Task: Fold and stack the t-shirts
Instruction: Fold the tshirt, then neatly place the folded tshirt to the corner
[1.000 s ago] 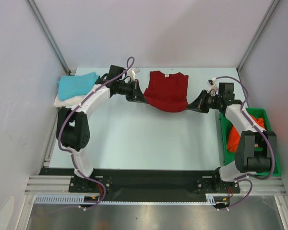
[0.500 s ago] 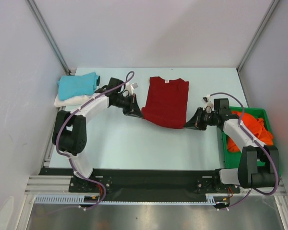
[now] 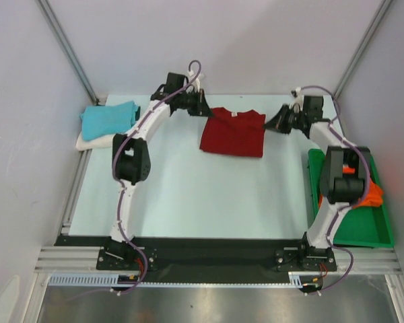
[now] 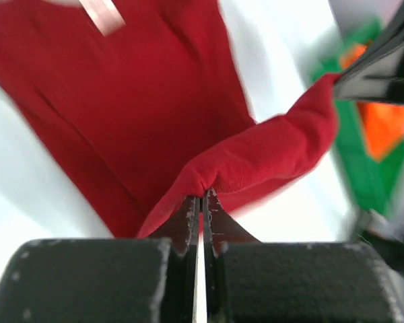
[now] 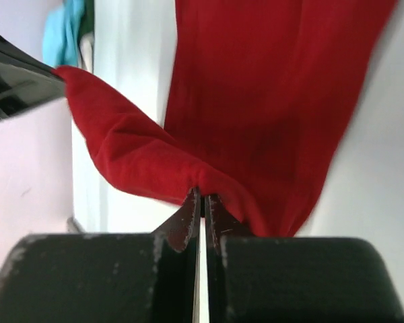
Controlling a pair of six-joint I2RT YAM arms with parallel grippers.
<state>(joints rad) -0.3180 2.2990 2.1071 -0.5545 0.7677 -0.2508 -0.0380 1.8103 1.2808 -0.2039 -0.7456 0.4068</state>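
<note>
The dark red t-shirt [image 3: 232, 132] is being folded in half at the back middle of the table. My left gripper [image 3: 206, 112] is shut on the left corner of its near hem, and the cloth [image 4: 188, 114] bunches at my fingertips. My right gripper [image 3: 270, 125] is shut on the right corner of its near hem, where the cloth [image 5: 256, 101] bunches too. The turquoise blue t-shirt [image 3: 108, 119] lies folded on the cream white one [image 3: 89, 142] at the far left. The bright orange t-shirt [image 3: 370, 194] is in the green tray, mostly hidden by my right arm.
The green tray [image 3: 363, 225] stands at the right edge of the table. Frame posts and walls close in the back and both sides.
Both grippers are carrying the shirt's near hem up and over toward the back edge, folding the dark red shirt in half. Both arms now reach to the far side.
</note>
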